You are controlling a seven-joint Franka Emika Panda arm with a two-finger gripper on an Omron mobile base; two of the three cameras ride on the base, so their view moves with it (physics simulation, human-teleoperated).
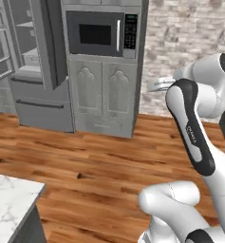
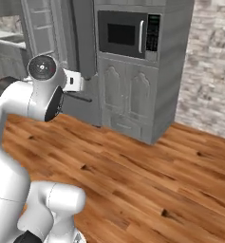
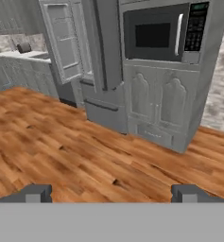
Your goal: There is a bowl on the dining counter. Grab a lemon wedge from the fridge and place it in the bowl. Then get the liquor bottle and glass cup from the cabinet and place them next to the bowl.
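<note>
Your claw [image 3: 111, 194] gapes wide, grips nothing, over glossy wood-plank floor [image 3: 61, 156]. Fridge [image 1: 31, 71]: smooth grey, doors swung open, beside panelled cabinet tower with microwave [image 1: 102, 34]. Veined marble bench [image 1: 9, 204] corner lower left.

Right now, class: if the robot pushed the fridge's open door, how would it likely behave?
The open fridge door would probably swing on its hinge, not slide, since it stands angled out from the fridge. Tall and rigid-looking, it is likely heavy but stiff. Whether its inner shelves hold loose items is unclear.
</note>
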